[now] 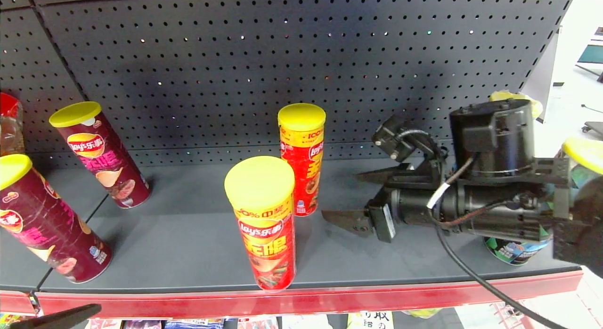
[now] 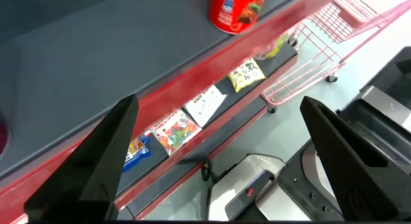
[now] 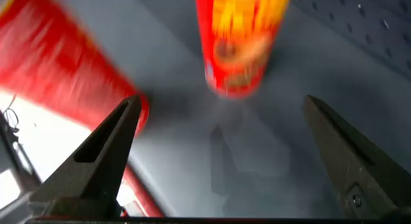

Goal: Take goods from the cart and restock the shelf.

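Note:
Two red chip cans with yellow lids stand on the grey shelf (image 1: 188,244): one near the front edge (image 1: 264,225) and one farther back (image 1: 302,159). My right gripper (image 1: 346,197) hovers open over the shelf just right of them, with nothing between its fingers. In the right wrist view the right gripper (image 3: 221,99) faces the rear red can (image 3: 241,44), with the front red can (image 3: 64,76) off to one side. My left gripper (image 2: 218,102) is open and empty below the shelf's red front edge (image 2: 192,63). One of its fingers (image 1: 61,316) shows at the bottom left.
Two maroon cans (image 1: 101,154) (image 1: 44,220) lean at the shelf's left. A green can (image 1: 513,251) stands behind my right arm. A pegboard (image 1: 282,60) backs the shelf. Snack packets (image 2: 176,131) lie on the lower shelf, and the pink wire cart (image 2: 321,38) stands beside it.

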Tool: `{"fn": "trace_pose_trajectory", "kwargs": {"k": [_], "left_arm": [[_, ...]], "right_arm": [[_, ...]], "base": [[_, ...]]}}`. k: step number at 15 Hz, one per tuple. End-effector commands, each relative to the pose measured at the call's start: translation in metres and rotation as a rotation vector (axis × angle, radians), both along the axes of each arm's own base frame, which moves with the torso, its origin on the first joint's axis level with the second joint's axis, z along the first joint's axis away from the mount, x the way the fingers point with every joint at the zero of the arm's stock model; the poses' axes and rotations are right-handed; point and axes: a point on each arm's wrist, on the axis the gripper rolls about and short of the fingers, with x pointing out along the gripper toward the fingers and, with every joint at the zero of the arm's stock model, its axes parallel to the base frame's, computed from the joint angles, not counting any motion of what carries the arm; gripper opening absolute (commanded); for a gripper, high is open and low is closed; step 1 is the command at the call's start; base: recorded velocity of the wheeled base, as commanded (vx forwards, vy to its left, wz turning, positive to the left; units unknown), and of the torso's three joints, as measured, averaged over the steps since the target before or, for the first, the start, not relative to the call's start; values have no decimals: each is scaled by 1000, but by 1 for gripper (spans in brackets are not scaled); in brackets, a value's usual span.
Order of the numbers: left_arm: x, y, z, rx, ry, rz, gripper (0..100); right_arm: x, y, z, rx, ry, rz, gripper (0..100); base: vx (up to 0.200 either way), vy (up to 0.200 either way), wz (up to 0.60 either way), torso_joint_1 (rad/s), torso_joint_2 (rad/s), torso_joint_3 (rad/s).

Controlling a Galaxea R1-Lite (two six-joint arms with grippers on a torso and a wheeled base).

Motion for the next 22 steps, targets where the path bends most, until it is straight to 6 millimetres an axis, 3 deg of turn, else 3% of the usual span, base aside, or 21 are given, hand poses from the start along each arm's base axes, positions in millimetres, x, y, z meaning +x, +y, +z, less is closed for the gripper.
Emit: {"fn": "trace_pose_trajectory", "kwargs": {"k": [1,3,4,6,7,9,11,12,15,22], "left_arm": [[14,-5,7,20,38,27,100],[24,-8,4,44,90,63,100],[24,-8,4,44,90,63,100],[37,-14,3,70,151,59,100],[40,-15,4,73,158,57,100],[58,-23,8,93,202,53,100],[70,-29,10,107,224,51,100],[80,-33,9,124,248,50,100],[100,-43,7,155,255,33,100],[142,-62,-4,212,243,-4,100]], "right_arm": [[-43,-36,11,25,-47,-20,100],[-72,-61,10,41,-69,-20,100],[-72,-61,10,41,-69,-20,100],[-125,-109,-9,67,-101,-25,100],[-134,-117,-12,71,-105,-26,100],[-178,-156,-21,78,-117,-38,100],[-198,-174,-22,89,-136,-87,100],[-209,-185,-24,95,-176,-215,100],[-216,-192,-20,177,-187,-502,100],[-219,-193,-20,212,-190,-561,100]], "base": [[0,0,0,0,0,0],[0,0,0,0,0,0],[0,0,0,0,0,0],[0,0,0,0,0,0],[0,0,0,0,0,0],[0,0,0,0,0,0],[0,0,0,0,0,0],[0,0,0,0,0,0],[0,0,0,0,0,0],[0,0,0,0,0,0]]}}
